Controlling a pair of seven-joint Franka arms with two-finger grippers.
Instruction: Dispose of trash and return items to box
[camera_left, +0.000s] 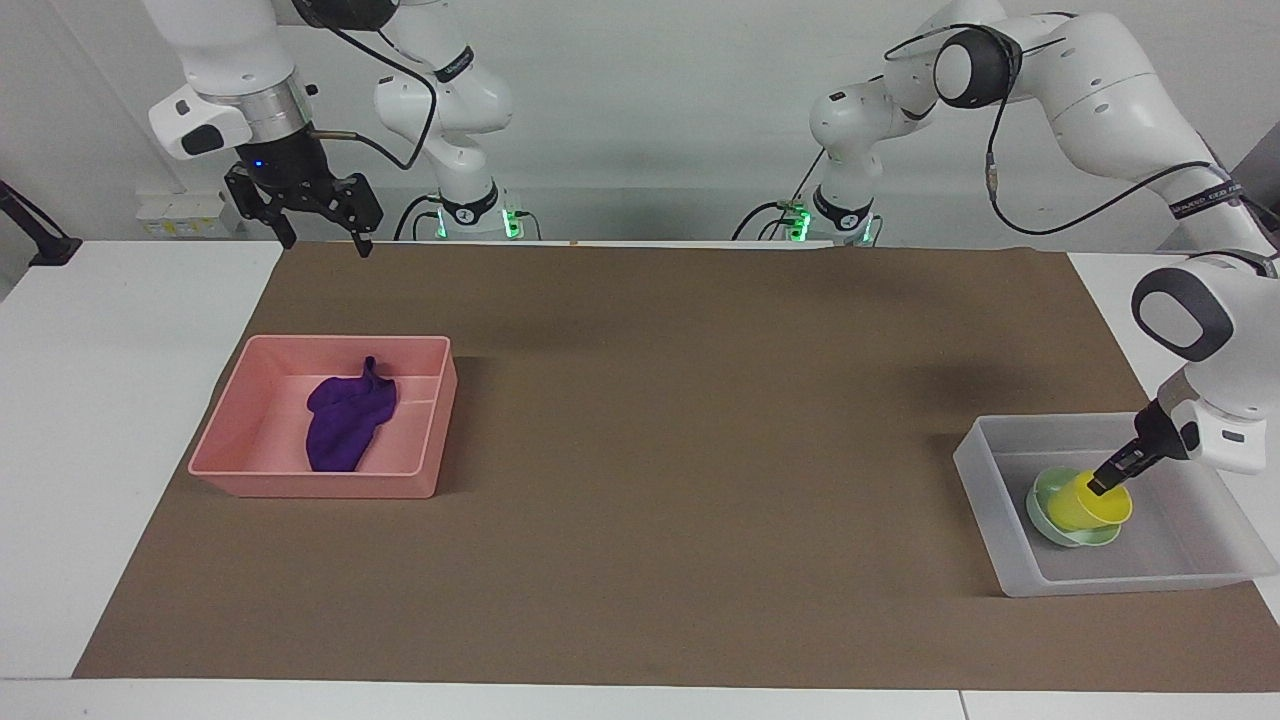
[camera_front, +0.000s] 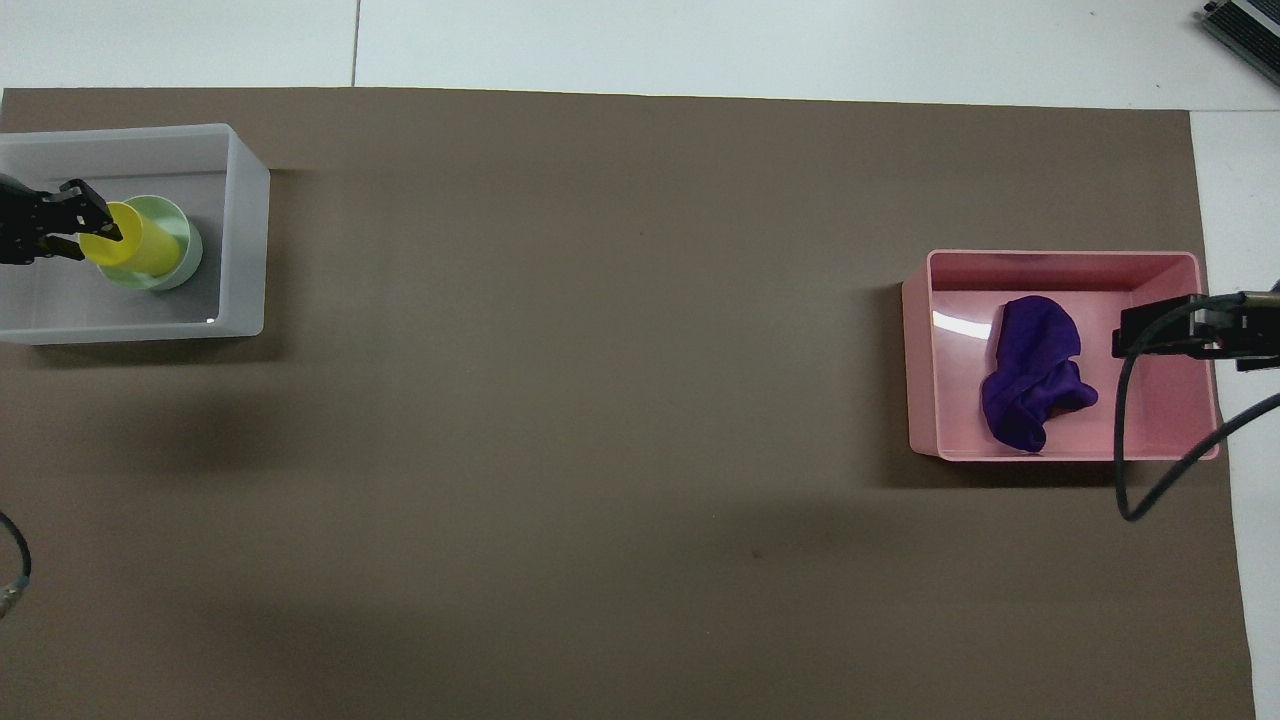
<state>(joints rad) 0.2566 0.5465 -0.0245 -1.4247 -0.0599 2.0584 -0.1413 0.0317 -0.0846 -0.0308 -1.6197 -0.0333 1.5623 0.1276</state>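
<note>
Brown-matted counter (camera_left: 640, 450): left gripper (camera_left: 1108, 481), jaws opening, is letting go of the yellow cup (camera_left: 1092, 505) in the green bowl (camera_left: 1050, 495) inside the box (camera_left: 1180, 577); right gripper (camera_left: 318, 218) waits, jaws spread and empty, over the counter's edge beside the pink bin (camera_left: 240, 420).

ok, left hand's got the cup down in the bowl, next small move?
Probably finish opening the left hand and lift clear: the yellow cup already sits in the green bowl inside the clear box, so only the rest of the release looks left.
</note>
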